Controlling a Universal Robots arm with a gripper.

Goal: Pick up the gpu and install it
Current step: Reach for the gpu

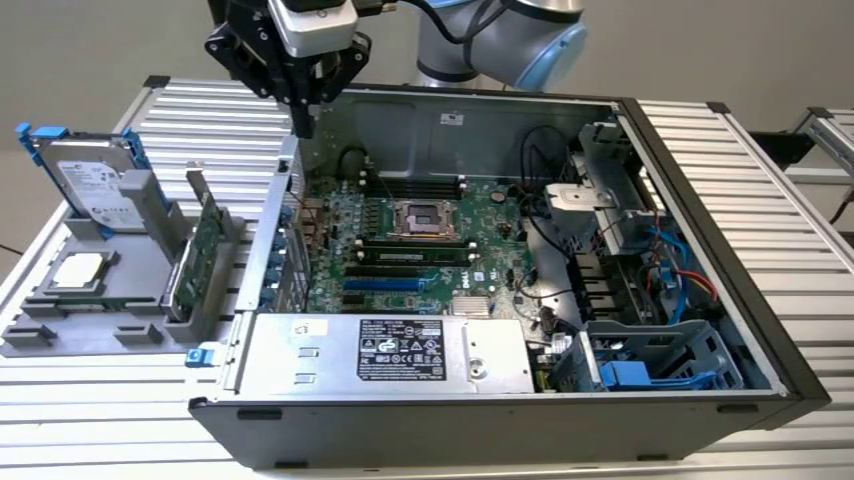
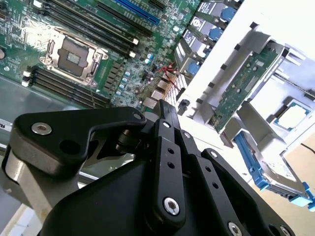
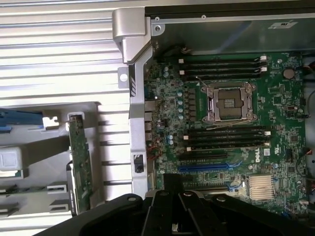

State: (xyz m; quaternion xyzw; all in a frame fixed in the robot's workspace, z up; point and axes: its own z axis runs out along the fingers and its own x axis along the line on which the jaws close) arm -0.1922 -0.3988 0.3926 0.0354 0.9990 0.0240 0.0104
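The jaws are pressed together with nothing between them. The black gripper (image 1: pixel 304 120) (image 2: pixel 162 105) (image 3: pixel 170 179) hangs fingertips down over the far left corner of the open grey computer case (image 1: pixel 747 300), as the exterior view has it.

The gpu, a thin green circuit card (image 1: pixel 198 255) (image 2: pixel 241 83) (image 3: pixel 79 157), is untouched. It stands on edge in a slot of the grey moulded holder (image 1: pixel 67 335) on the ribbed aluminium table (image 1: pixel 200 115), just left of the case wall and nearer than the gripper. Standing it up this way probably leaves its top edge free for a grasp from above.

Its long axis runs near to far, roughly parallel to that wall. What looks like its silver bracket is at the far end. The case lies on its side, so the green motherboard (image 1: pixel 400 250) and its slots face upward, open to a card lowered in.

A silver hard drive with blue rails (image 1: pixel 94 185) and a small square silver chip (image 1: pixel 80 270) share the holder further left.
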